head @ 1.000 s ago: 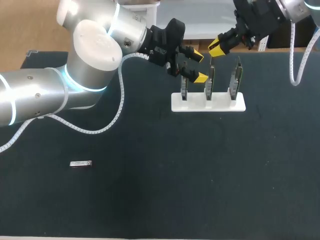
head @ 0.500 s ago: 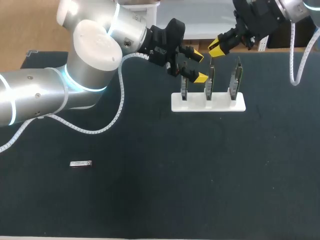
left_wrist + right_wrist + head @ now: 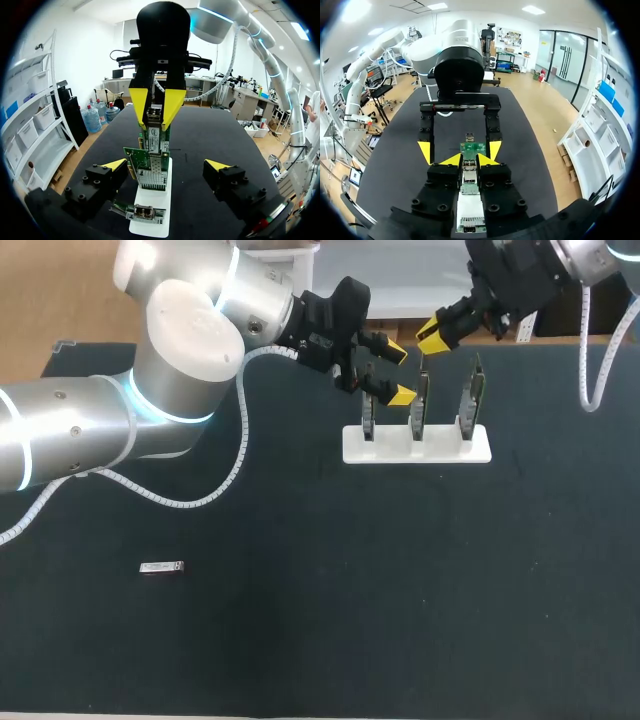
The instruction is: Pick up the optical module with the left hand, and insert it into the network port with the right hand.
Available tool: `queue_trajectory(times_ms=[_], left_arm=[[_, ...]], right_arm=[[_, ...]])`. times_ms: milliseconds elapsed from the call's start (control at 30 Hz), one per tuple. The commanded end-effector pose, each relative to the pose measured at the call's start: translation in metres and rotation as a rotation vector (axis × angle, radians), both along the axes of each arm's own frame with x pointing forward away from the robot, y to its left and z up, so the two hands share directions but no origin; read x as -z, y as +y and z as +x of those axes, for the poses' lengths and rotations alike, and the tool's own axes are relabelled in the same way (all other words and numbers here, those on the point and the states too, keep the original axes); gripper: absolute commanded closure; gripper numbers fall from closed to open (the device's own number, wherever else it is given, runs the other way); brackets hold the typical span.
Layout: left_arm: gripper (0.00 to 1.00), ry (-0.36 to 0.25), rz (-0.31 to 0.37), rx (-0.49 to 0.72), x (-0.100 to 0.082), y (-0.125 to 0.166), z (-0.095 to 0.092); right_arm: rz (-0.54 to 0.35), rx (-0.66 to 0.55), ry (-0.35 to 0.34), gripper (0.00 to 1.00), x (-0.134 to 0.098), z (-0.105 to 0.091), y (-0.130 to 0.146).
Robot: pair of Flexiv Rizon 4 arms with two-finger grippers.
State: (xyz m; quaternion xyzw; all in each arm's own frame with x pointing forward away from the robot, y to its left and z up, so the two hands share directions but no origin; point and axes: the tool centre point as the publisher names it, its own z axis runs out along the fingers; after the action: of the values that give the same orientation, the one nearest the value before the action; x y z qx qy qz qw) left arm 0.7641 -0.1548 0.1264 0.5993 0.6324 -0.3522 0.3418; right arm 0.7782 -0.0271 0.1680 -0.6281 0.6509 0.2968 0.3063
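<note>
A small silver optical module point(image 3: 161, 567) lies on the dark mat at the left, far from both grippers. A white stand point(image 3: 417, 445) holds three upright network cards point(image 3: 420, 405). My left gripper point(image 3: 398, 372) hovers open beside the left and middle cards; in its own view the left gripper point(image 3: 166, 165) has its fingers spread wide either side of the card row point(image 3: 150, 167). My right gripper point(image 3: 432, 337) hangs above the middle card, shut on a second optical module point(image 3: 469, 169) that shows between its yellow tips. From the left wrist, that module point(image 3: 154, 117) sits just above the card's port.
The black mat point(image 3: 400, 590) covers the table, with open room in front of the stand. My left arm's white cable point(image 3: 240, 440) loops over the mat to the left of the stand.
</note>
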Motion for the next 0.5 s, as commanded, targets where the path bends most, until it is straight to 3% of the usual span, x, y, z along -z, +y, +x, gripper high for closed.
queue_trajectory(times_ms=[33, 500], left_arm=[[0.00, 0.003, 0.004, 0.001, -0.0003, -0.0008, 0.0013], [0.00, 0.003, 0.004, 0.001, -0.0003, -0.0008, 0.0013]], right_arm=[[-0.001, 0.005, -0.001, 1.00, 0.0032, -0.0021, -0.0005], [-0.003, 0.002, 0.009, 1.00, 0.0067, -0.0046, 0.0014]])
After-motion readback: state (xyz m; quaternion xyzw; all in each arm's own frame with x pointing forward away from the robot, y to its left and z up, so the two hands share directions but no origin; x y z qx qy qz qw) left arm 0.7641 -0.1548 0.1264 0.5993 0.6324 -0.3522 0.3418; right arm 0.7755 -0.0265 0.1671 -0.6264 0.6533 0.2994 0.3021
